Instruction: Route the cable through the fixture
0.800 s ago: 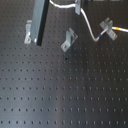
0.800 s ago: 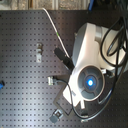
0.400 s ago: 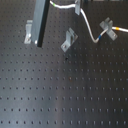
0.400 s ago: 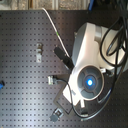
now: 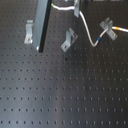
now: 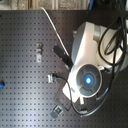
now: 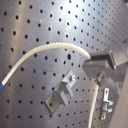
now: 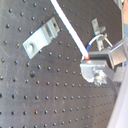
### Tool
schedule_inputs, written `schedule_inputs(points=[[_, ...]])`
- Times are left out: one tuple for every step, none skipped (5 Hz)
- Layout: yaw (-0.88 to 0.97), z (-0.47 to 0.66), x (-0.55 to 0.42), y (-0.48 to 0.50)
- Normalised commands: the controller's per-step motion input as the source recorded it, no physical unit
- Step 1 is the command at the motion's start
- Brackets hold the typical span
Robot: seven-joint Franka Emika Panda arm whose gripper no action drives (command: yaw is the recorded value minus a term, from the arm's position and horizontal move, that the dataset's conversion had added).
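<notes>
The white cable [image 5: 89, 34] runs from the top of the first exterior view, dips in a loop and rises to its blue and yellow bands [image 5: 113, 30] at the right. The fixture [image 5: 69, 40], a tilted silvery plate, stands mid-board, left of that loop and apart from the cable. In both wrist views my gripper [image 7: 93, 59] [image 8: 89, 61] is shut on the cable [image 7: 47, 49] [image 8: 70, 27]. In the second exterior view the white arm [image 6: 90, 60] hides the gripper, and the cable [image 6: 52, 22] leads in under it.
A dark bar [image 5: 42, 27] hangs from the arm over the board's left. A slim grey bracket [image 5: 29, 32] stands left of it, a forked bracket [image 5: 106, 24] by the cable's bands, and my gripper's finger shows at the top. The board [image 5: 65, 95] is black and perforated.
The dark bar has drifted slightly toward the first exterior view's right. The cable's loop has sunk lower; the brackets lie as before.
</notes>
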Motion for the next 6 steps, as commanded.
schedule_inputs(points=[[0.00,0.06,-0.211,-0.264],[0.00,0.25,-0.421,-0.305],[0.01,0.47,-0.511,-0.271],[0.07,0.36,-0.546,-0.227],[0.18,0.22,-0.497,-0.169],[0.00,0.02,0.001,0.000]])
